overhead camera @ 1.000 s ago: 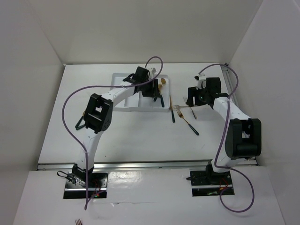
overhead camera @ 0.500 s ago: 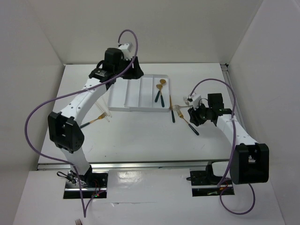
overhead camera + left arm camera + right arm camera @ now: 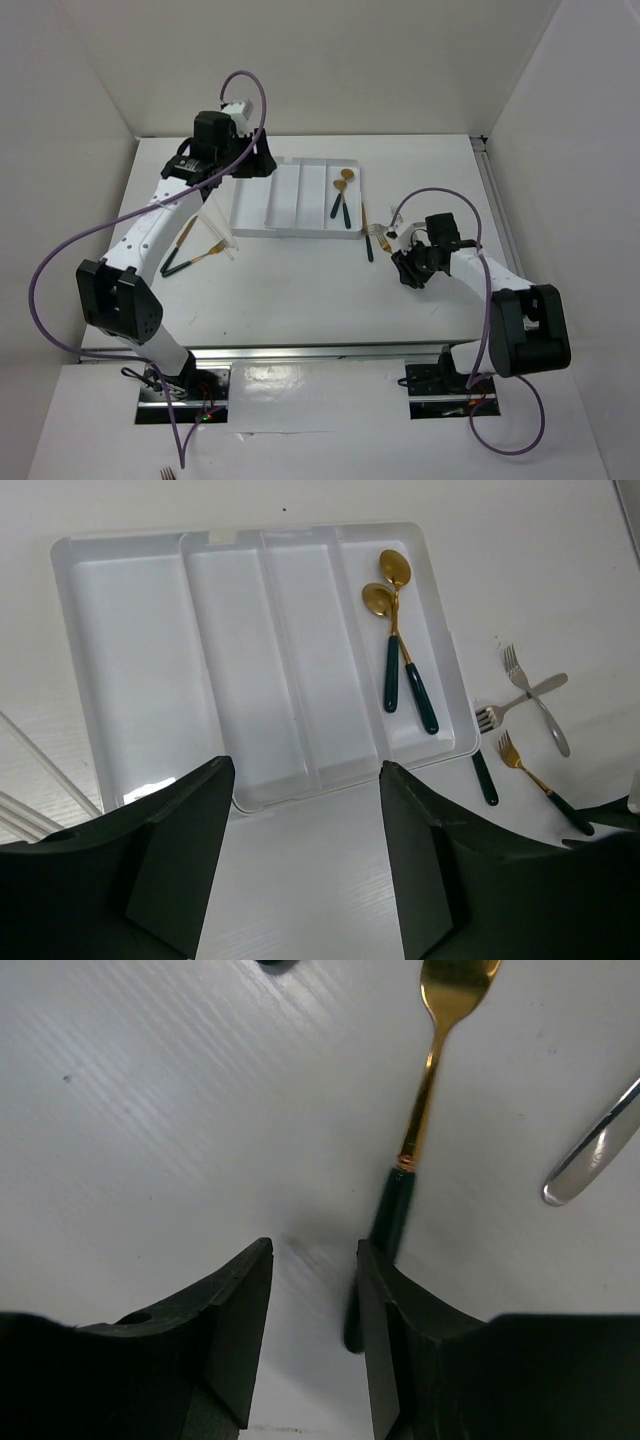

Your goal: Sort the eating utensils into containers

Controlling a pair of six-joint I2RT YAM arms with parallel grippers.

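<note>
The white tray [image 3: 290, 205] has long compartments; two gold spoons [image 3: 342, 195] with dark handles lie in its rightmost one [image 3: 400, 650]. My left gripper [image 3: 255, 160] hovers behind the tray's far left corner, open and empty [image 3: 305, 770]. My right gripper [image 3: 405, 265] is low over the table right of the tray. Its jaws [image 3: 312, 1250] stand part open. The dark handle of a gold fork [image 3: 430, 1070] runs under the right fingertip [image 3: 385, 1290], and its end lies in the gap against that finger. The left finger is clear of the fork.
A dark-handled knife [image 3: 368, 245] and crossed silver forks [image 3: 530, 690] lie between tray and right gripper. A silver handle [image 3: 590, 1155] lies right of the gold fork. More dark-handled gold utensils [image 3: 190, 250] lie left of the tray.
My left arm has swung back and left off the tray and its jaws have widened. My right gripper has come toward me and down over the gold fork's handle, its jaws narrowing.
</note>
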